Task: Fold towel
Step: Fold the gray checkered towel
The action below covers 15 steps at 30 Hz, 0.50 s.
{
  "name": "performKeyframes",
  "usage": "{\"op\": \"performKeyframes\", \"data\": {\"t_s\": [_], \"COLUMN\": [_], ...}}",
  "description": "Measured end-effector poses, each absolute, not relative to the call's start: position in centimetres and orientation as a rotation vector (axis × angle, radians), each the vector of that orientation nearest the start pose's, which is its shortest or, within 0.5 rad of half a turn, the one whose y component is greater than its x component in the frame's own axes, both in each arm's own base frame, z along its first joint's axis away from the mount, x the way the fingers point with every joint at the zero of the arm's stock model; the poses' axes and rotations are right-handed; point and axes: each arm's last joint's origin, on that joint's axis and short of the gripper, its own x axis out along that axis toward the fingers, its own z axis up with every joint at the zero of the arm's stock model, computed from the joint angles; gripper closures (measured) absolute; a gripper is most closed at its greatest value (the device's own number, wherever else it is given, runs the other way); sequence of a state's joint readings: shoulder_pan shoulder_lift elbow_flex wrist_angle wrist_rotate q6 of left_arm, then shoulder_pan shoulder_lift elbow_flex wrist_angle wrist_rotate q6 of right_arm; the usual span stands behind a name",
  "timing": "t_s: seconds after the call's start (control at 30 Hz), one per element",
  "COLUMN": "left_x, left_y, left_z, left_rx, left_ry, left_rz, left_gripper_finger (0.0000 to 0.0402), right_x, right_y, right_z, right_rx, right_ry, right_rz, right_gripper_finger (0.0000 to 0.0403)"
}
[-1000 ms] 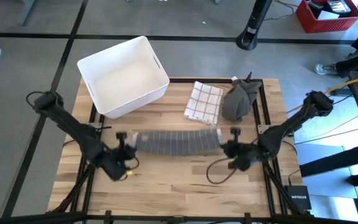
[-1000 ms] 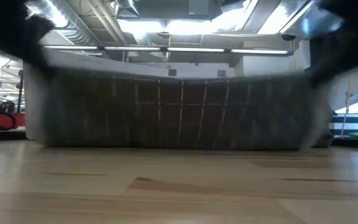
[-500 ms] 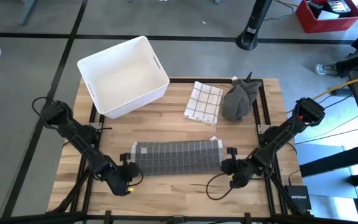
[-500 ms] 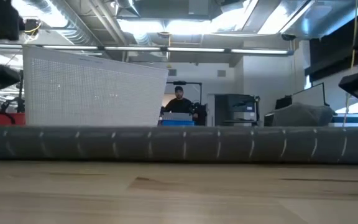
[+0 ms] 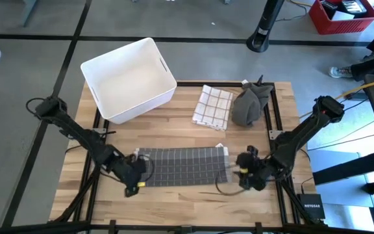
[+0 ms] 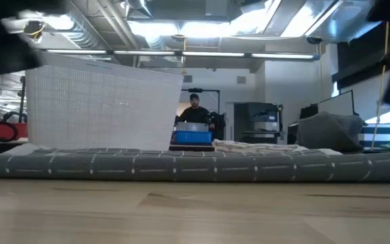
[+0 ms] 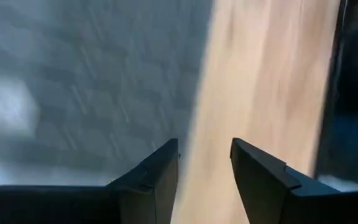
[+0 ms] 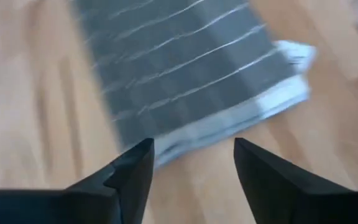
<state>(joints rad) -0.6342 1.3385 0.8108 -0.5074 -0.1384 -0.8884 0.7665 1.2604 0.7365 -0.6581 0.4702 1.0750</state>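
Tabletop [image 5: 174, 201] now holds released, flattened grey towel [image 5: 180, 166].

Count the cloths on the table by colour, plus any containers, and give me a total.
Grey cloths: 2 (grid towel, crumpled cloth)
White checked cloths: 1 (checked cloth)
White bins: 1 (bin)
Total: 4

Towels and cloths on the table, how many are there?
3: the grey striped towel lies flat between the grippers, the white checked cloth beside the bin, the dark grey cloth bunched farther right.
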Motion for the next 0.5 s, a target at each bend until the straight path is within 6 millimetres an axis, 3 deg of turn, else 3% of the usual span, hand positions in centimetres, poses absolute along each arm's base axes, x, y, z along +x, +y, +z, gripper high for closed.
{"op": "performKeyframes", "data": {"t_s": [0.13, 0.23, 0.5], "left_x": [22.9, 25.4, 32.6], "left_y": [-13.8, -13.3, -11.4], "left_z": [21.2, 20.4, 14.9], "left_rx": [-0.199, -0.053, 0.108], "left_ry": [0.754, 0.646, 0.443], "left_rz": [0.110, 0.120, 0.086], "left_gripper_finger": [0.0261, 0.0260, 0.0260], "right_x": [16.5, 16.2, 16.1], "right_y": [12.6, 11.8, 9.9], "right_z": [17.6, 15.1, 11.9], "right_rx": [0.492, 0.645, 0.974], "right_ry": [0.938, 0.959, 0.833], "right_rz": [-0.364, -0.367, -0.365], "right_gripper_finger": [0.0164, 0.0162, 0.0162]}}
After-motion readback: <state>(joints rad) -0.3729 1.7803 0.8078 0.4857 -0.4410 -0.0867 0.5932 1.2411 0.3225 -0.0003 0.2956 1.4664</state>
